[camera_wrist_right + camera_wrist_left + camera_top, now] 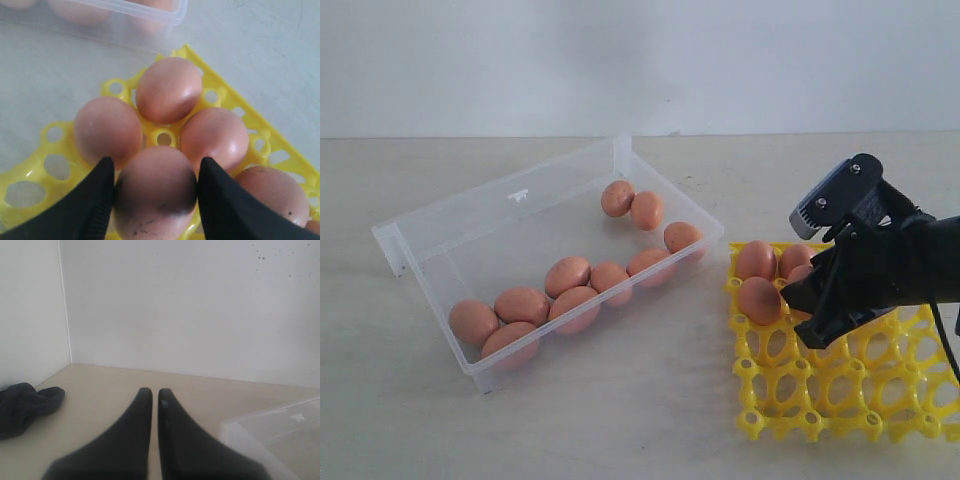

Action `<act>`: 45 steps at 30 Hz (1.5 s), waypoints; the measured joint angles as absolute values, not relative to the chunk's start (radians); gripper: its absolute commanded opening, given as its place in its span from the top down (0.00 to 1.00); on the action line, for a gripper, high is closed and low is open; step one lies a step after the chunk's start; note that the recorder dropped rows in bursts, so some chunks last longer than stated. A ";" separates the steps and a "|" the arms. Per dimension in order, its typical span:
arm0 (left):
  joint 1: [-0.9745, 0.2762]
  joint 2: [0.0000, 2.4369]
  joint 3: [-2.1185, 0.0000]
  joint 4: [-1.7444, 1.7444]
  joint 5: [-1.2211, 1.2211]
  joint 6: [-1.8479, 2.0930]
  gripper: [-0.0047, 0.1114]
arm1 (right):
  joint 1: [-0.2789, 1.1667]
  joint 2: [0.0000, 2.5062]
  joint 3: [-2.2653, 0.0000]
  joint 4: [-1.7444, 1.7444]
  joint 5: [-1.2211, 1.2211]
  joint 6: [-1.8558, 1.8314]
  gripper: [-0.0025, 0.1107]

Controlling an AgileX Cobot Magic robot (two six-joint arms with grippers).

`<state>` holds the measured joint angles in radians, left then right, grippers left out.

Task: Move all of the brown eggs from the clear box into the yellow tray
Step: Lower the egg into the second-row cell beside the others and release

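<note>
**Right tool on an egg at the tray, ten left in the box**

Exterior view: the clear box (pixel 420 235) lies at nine o'clock of the yellow tray (pixel 820 415) on the bench (pixel 620 420). It is turned askew, so one end points toward the tray. Ten brown eggs (pixel 567 275) are in the box, most of them bunched along the near long wall and three nearer the far end. Your right tool (pixel 807 315) hangs low over the tray's eleven o'clock corner, where the filled cups cluster. Filling from that corner probably keeps the open lattice free for later approaches. The left tool does not appear in this view.

Left wrist view: your left tool (pixel 155 392) has its fingers nearly together with only a sliver between them, and it grips nothing. It points at the wall (pixel 175 305) over bare bench, with a corner of the clear box just beside it and a dark cloth (pixel 25 407) well apart. It looks parked out of the way.

Right wrist view: five eggs sit in neighbouring cups. The fingers (pixel 97 200) lie against both flanks of the gripped egg (pixel 155 192), so the tool is closed on it at egg width. They slot into the gaps beside its neighbours, which suits a grip across the short axis. The egg hides its cup, so you cannot tell whether it is fully seated. Roughly a third of the job looks done. When you open the tool, expect little room on either side.
</note>
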<state>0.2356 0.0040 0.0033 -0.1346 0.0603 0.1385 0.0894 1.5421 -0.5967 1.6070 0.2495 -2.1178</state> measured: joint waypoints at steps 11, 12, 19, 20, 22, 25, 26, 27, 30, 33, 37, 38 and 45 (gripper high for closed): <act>0.236 0.004 0.003 -0.135 0.060 0.138 0.92 | 0.089 1.542 -0.605 1.611 0.227 -2.118 0.70; 0.236 0.004 0.003 -0.135 0.060 0.138 0.92 | 0.089 1.542 -0.605 1.611 0.227 -2.118 0.69; 0.236 0.004 0.003 -0.135 0.060 0.138 0.92 | 0.089 1.542 -0.605 1.611 0.227 -2.118 0.69; 0.236 0.004 0.003 -0.135 0.060 0.138 0.92 | 0.089 1.542 -0.605 1.611 0.229 -2.118 0.69; 0.236 0.004 0.003 -0.135 0.060 0.138 0.92 | 0.089 1.542 -0.605 1.611 0.231 -2.118 0.69; 0.236 0.004 0.003 -0.135 0.060 0.138 0.92 | 0.089 1.554 -0.605 1.611 0.241 -2.118 0.69; 0.236 0.004 0.003 -0.135 0.060 0.138 0.92 | 0.089 1.561 -0.605 1.611 0.246 -2.118 0.69; 0.236 0.004 0.003 -0.135 0.060 0.138 0.92 | 0.089 1.568 -0.605 1.611 0.251 -2.118 0.69; 0.236 0.004 0.003 -0.135 0.060 0.138 0.92 | 0.089 1.590 -0.610 1.613 0.265 -2.118 0.69; 0.236 0.004 0.003 -0.135 0.060 0.138 0.92 | 0.089 1.597 -0.617 1.613 0.269 -2.118 0.69; 0.236 0.004 0.003 -0.135 0.060 0.138 0.92 | 0.089 1.601 -0.617 1.613 0.271 -2.118 0.58; 0.236 0.004 0.003 -0.135 0.060 0.138 0.92 | 0.089 1.601 -0.617 1.613 0.271 -2.118 0.53; 0.236 0.004 0.003 -0.135 0.060 0.138 0.92 | 0.089 1.602 -0.617 1.613 0.272 -2.118 0.48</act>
